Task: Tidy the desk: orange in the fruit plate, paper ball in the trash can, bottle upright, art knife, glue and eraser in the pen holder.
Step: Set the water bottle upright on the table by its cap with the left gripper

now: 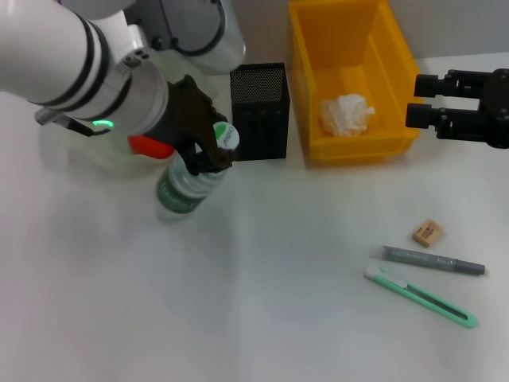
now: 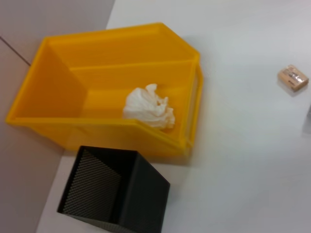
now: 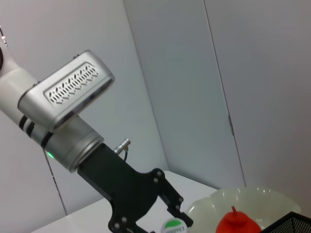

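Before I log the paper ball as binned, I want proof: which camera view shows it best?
The left wrist view: the paper ball sits large and unobstructed on the floor of the yellow bin. The head view also shows it in the bin, only smaller and farther off. The right wrist view misses it entirely.

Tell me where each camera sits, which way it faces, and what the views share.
Head view: above, looking down at the desk; left tool at the bottle, right tool beside the yellow bin.
Left wrist view: faces the yellow bin, paper ball, pen holder, eraser; none of the robot shows.
Right wrist view: faces across to the left tool, red fruit on its plate.
Shared: head and left wrist show the paper ball.
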### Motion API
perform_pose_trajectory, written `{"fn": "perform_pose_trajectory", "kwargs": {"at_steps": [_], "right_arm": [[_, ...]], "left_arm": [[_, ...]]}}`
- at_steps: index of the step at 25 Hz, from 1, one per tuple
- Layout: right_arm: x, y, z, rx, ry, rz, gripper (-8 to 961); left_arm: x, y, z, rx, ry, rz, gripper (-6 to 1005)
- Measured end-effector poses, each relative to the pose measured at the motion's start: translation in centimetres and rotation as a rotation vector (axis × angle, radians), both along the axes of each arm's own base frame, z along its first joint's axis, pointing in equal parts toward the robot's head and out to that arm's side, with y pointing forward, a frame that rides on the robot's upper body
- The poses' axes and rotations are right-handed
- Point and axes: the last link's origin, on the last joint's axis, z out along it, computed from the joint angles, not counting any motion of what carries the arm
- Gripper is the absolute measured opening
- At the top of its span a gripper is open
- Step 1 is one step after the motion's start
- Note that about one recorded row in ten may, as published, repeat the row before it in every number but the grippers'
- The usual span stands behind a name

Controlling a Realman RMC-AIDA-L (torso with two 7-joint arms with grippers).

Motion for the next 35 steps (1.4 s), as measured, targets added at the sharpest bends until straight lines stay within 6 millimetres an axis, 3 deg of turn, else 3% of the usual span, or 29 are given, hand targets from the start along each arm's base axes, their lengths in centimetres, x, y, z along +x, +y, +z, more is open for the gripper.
{"fn": "perform_pose_trajectory", "kwargs": {"at_steps": [35], "right_arm": [[-0.1, 0.5, 0.1, 0.018, -0.003, -0.007, 652]], "left_arm": [[0.2, 0.8, 2.9, 0.149, 0.111, -0.010, 344]]}}
